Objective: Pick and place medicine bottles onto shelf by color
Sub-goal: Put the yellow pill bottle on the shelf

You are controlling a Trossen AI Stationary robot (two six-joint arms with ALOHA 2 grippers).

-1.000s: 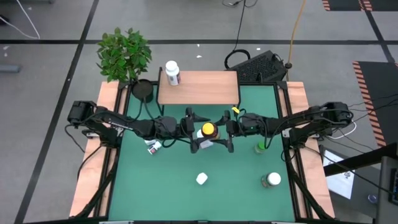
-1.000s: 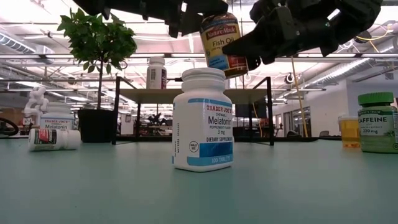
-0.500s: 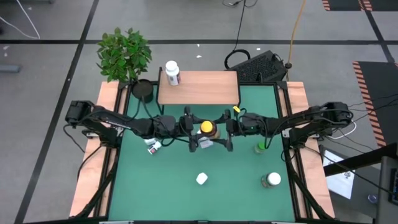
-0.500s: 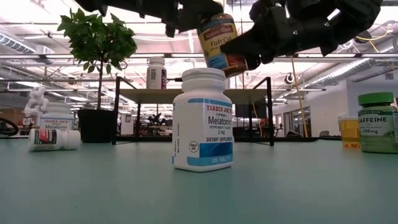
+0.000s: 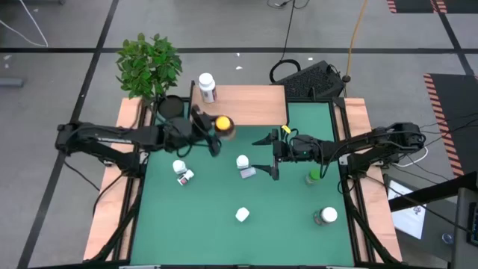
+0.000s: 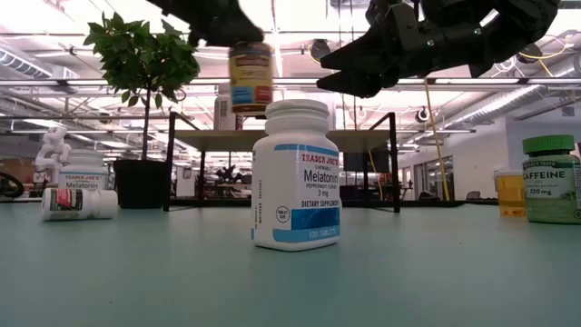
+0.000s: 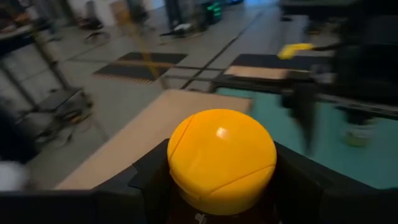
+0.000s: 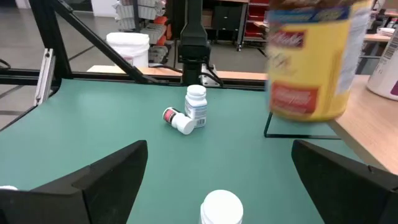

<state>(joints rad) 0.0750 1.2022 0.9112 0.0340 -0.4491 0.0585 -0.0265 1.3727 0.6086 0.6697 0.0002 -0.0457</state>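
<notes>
the left gripper (image 5: 213, 128), clamping the yellow-capped bottle (image 5: 222, 125), has carried it from the wide-open right gripper (image 5: 263, 157) toward the shelf (image 5: 254, 104).

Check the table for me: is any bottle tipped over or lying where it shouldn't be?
Yes. One white-capped bottle lies on its side at the table's left, beside an upright melatonin bottle. Another small bottle near the centre also looks toppled. The left end effector holds the yellow-capped fish oil bottle upright, no spill visible.
</notes>
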